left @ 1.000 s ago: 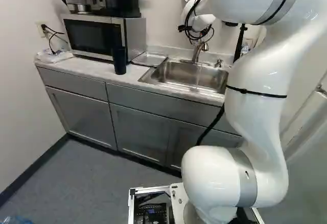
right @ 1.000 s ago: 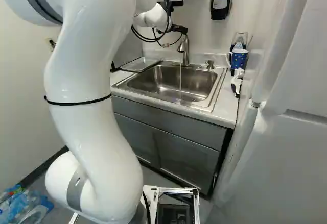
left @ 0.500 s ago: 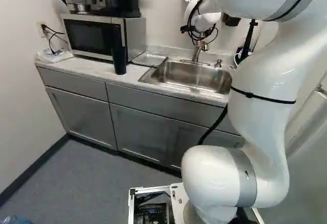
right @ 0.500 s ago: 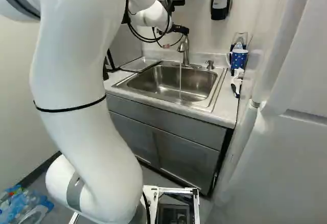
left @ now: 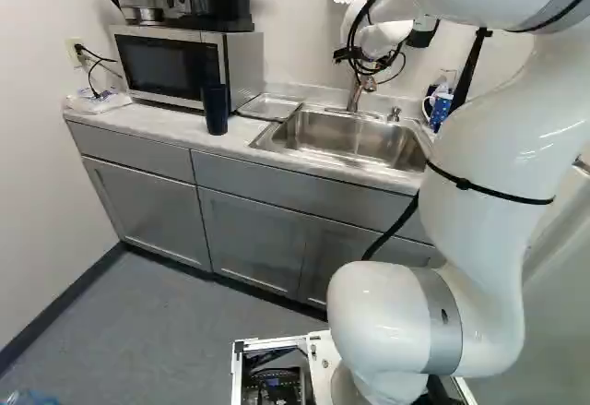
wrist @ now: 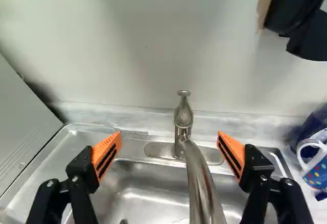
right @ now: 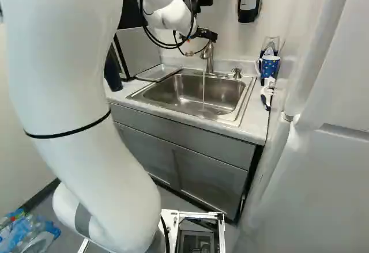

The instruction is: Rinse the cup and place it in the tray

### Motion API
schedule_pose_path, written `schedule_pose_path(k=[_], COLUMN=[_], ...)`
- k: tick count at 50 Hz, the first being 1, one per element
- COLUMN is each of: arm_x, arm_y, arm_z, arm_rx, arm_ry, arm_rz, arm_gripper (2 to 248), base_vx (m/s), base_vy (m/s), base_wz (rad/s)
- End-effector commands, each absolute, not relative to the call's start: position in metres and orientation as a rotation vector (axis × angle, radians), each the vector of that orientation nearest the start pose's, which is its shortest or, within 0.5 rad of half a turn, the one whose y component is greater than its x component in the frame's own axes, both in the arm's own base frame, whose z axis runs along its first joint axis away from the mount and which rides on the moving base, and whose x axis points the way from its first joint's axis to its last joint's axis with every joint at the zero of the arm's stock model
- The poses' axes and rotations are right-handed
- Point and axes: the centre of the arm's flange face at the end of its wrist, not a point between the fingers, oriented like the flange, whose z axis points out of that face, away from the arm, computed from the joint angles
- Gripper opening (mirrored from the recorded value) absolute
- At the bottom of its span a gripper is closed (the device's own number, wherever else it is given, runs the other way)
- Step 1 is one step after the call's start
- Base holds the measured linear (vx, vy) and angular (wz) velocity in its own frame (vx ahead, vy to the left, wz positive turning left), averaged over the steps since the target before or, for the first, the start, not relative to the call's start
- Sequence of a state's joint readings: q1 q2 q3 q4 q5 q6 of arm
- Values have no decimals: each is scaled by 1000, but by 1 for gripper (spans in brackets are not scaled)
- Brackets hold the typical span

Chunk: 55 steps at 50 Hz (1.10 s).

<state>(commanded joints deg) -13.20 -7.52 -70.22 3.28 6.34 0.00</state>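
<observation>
Gripper (left: pixel 369 65) is positioned above the sink (left: pixel 318 133), fingers (wrist: pixel 108 150) spread apart, faucet (wrist: pixel 199 178) between them. Dark cup (left: pixel 216 110) and tray (left: pixel 268 106) are located left of the sink; blue mug (right: pixel 269 67) is located right.

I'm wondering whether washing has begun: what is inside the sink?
In the sink, a thin stream of water falls from the faucet. The dark cup isn't there. The front rim hides the near inner wall.

The arm (left: pixel 489 147) has bent, its middle now nearer; its wrist end (right: pixel 176 19) has shifted slightly right at the sink's far side; the dark cup (right: pixel 112 71), left, and blue mug (left: pixel 441 110), right, are less hidden.
</observation>
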Motion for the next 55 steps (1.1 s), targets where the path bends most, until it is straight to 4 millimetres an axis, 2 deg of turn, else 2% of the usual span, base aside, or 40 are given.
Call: schedule_pose_path(k=[26, 55], arm_x=[522, 465], arm_y=[-140, -136], arm_z=[652, 637], arm_rx=[-2715, -2843], arm_ry=[439, 485], arm_rz=[-1738, -1475], arm_gripper=[247, 247], base_vx=[0, 0], base_vy=[0, 0], base_wz=[0, 0])
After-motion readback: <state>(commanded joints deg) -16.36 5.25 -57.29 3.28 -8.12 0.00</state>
